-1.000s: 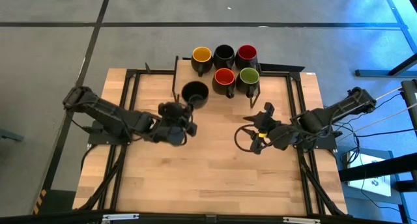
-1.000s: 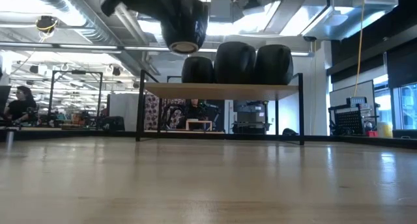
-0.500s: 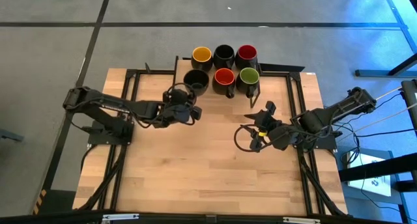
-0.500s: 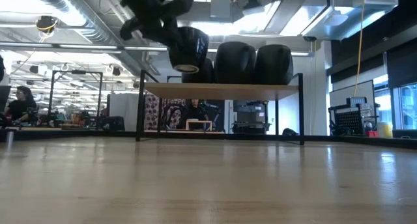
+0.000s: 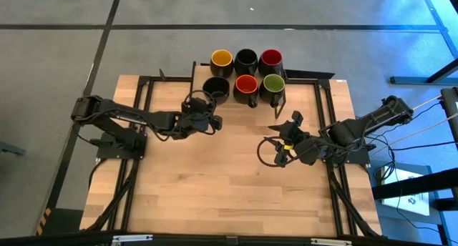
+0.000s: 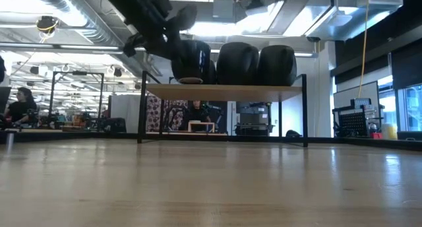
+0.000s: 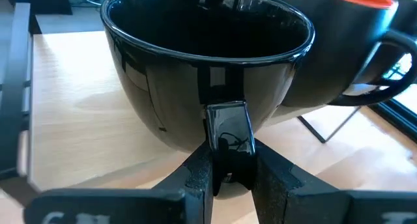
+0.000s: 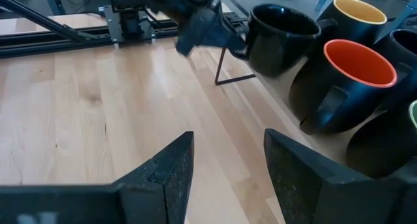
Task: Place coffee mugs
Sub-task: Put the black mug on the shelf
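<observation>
Black mug [image 5: 215, 87] sits at the left end of the near row on the raised shelf [image 6: 224, 90], just beside the red mug [image 5: 246, 84]. Left pincer [image 7: 228, 160] is clamped on its handle [image 7: 228, 129]. To do this well: confirm the base is flat on the shelf, open slowly, back straight out without nudging the neighbour. Base contact is hard to read in the low view. Right pincer [image 8: 225, 162] is part open, idle over the table [image 5: 229, 189] at right.

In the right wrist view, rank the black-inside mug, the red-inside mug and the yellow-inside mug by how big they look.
1. red-inside mug, nearest the camera
2. black-inside mug, held by the left gripper
3. yellow-inside mug, partly hidden

Nearness may explain this.
</observation>
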`<control>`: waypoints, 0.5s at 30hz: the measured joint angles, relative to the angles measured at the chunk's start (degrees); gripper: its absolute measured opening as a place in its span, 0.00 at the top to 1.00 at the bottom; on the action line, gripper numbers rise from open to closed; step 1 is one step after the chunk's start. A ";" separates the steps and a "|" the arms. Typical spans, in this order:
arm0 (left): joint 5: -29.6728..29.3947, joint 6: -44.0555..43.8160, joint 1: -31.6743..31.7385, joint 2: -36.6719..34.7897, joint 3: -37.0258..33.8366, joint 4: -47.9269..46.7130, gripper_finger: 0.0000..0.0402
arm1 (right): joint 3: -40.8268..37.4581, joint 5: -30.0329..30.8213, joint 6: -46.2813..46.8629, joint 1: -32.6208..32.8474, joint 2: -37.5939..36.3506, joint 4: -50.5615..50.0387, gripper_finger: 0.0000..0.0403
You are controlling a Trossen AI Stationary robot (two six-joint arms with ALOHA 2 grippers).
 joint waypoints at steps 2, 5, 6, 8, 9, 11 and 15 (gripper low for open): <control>0.20 0.43 0.13 1.45 -0.07 1.23 0.83 | 0.00 -0.08 0.15 -0.02 0.00 0.04 0.57; 0.17 0.42 0.11 2.99 -0.07 4.12 0.84 | 0.00 -0.33 0.18 -0.02 0.00 0.00 0.57; 0.14 0.53 0.09 3.79 -0.04 4.86 0.84 | 0.00 -0.35 0.18 0.00 0.04 -0.02 0.57; -0.40 0.61 0.07 4.81 -0.04 6.57 0.84 | 0.02 -0.36 0.27 -0.01 0.02 0.00 0.57; -0.43 0.63 0.07 5.33 -0.04 7.47 0.84 | 0.02 -0.37 0.37 -0.01 0.04 -0.04 0.57; -0.51 0.68 0.09 5.92 -0.04 8.79 0.84 | 0.02 -0.37 0.44 -0.01 0.05 0.01 0.57; -1.55 0.62 0.05 6.61 -0.04 9.86 0.84 | 0.02 -0.45 1.49 -0.02 0.04 -0.28 0.57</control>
